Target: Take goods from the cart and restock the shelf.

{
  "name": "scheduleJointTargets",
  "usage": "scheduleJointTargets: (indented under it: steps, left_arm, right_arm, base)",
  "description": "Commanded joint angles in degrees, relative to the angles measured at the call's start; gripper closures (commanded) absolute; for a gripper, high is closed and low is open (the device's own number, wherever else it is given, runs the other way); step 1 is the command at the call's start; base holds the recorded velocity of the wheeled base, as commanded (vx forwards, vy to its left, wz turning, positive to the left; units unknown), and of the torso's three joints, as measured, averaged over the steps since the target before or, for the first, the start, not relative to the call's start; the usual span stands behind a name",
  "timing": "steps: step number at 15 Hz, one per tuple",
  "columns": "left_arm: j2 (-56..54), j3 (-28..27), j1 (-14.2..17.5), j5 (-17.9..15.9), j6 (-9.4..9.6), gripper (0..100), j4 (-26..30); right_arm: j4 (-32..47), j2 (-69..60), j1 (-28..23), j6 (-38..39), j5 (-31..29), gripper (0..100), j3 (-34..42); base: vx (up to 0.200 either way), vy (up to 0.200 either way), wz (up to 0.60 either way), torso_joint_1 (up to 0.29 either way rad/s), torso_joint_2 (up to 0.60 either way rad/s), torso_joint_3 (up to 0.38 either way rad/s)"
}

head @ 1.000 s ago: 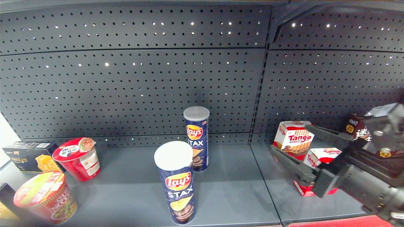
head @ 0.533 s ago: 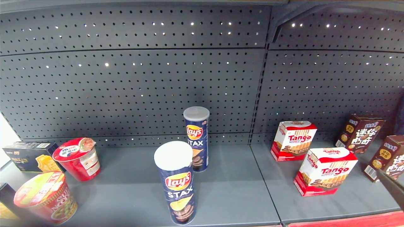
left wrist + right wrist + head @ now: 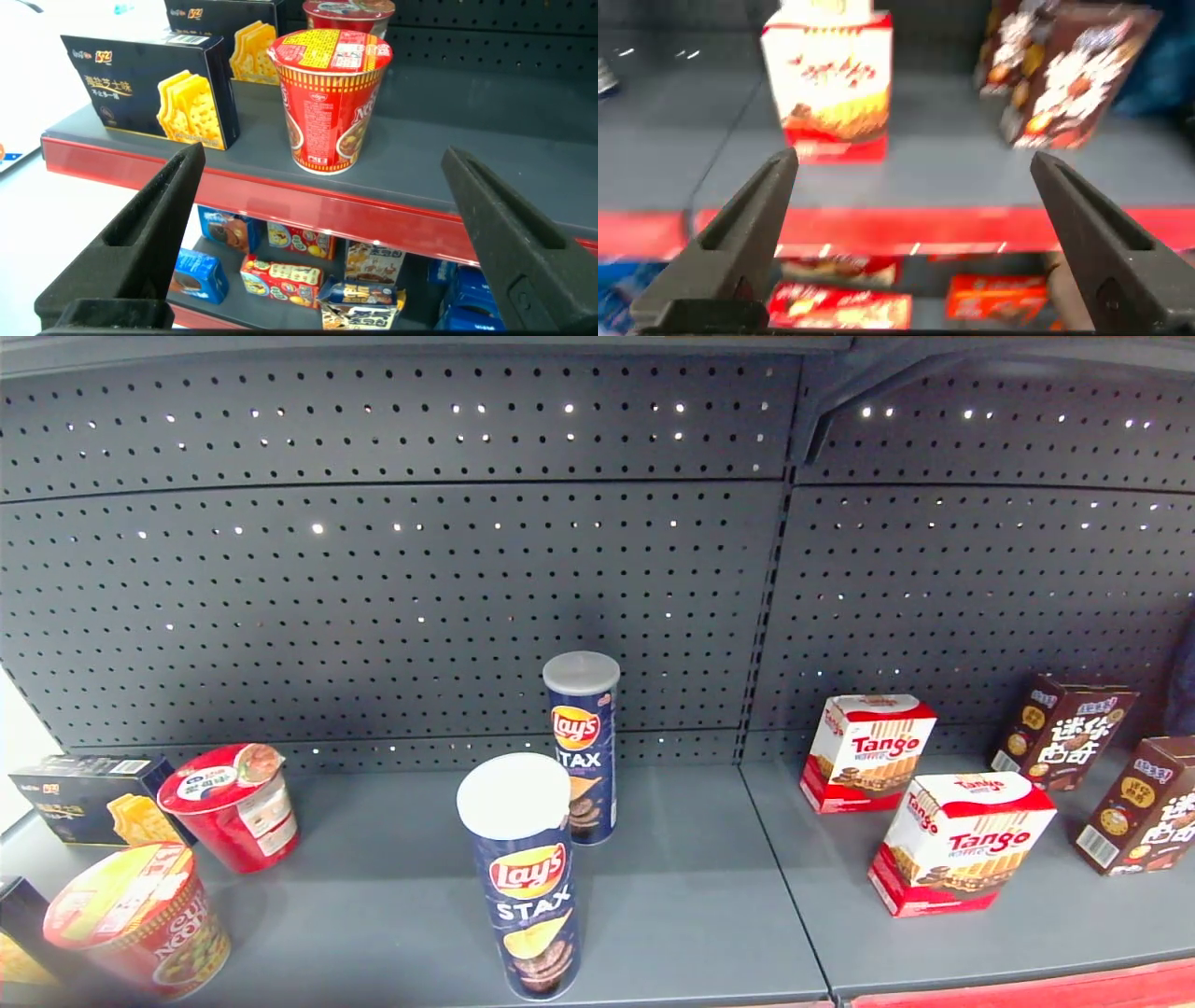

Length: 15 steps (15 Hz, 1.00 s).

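On the grey shelf (image 3: 672, 896) stand two tall blue chip cans, one at the front (image 3: 523, 877) and one behind it (image 3: 581, 747). To their right are two red-and-white wafer boxes (image 3: 962, 845) (image 3: 866, 751) and two brown boxes (image 3: 1064, 733) (image 3: 1144, 807). Two red noodle cups (image 3: 229, 807) (image 3: 135, 919) and two black cracker boxes (image 3: 89, 798) stand at the left. My left gripper (image 3: 327, 243) is open and empty, in front of the shelf edge by a noodle cup (image 3: 332, 98). My right gripper (image 3: 915, 243) is open and empty, facing a wafer box (image 3: 836, 84) and a brown box (image 3: 1069, 75).
The shelf has a red front strip (image 3: 374, 210) (image 3: 906, 229). Below it a lower shelf holds several packaged snacks (image 3: 290, 271) (image 3: 845, 303). A perforated back panel (image 3: 420, 588) rises behind the goods. Open shelf floor lies between the cans and the wafer boxes.
My right arm, which stood open over the front wafer box a second ago, has pulled back to the right and out of the head view. The goods have not moved.
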Motion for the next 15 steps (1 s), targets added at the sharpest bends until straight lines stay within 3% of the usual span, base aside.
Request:
scheduleJointTargets:
  steps: [1,5,15]
  left_arm:
    - [0.0,0.0,0.01,0.02,-0.02,0,-0.01]
    - [0.0,0.0,0.01,0.02,-0.02,0,-0.09]
    - [0.0,0.0,0.01,0.02,-0.02,0,-0.09]
  right_arm:
    - [6.69,-9.01,1.04,0.55,1.84,0,0.22]
    - [12.67,-13.06,3.68,3.01,-4.58,0,0.22]
    - [12.32,-13.06,3.59,3.1,-4.58,0,0.22]
  base:
    - [0.0,0.0,0.0,0.0,0.0,0.0]
    - [0.0,0.0,0.0,0.0,0.0,0.0]
    - [0.0,0.0,0.0,0.0,0.0,0.0]
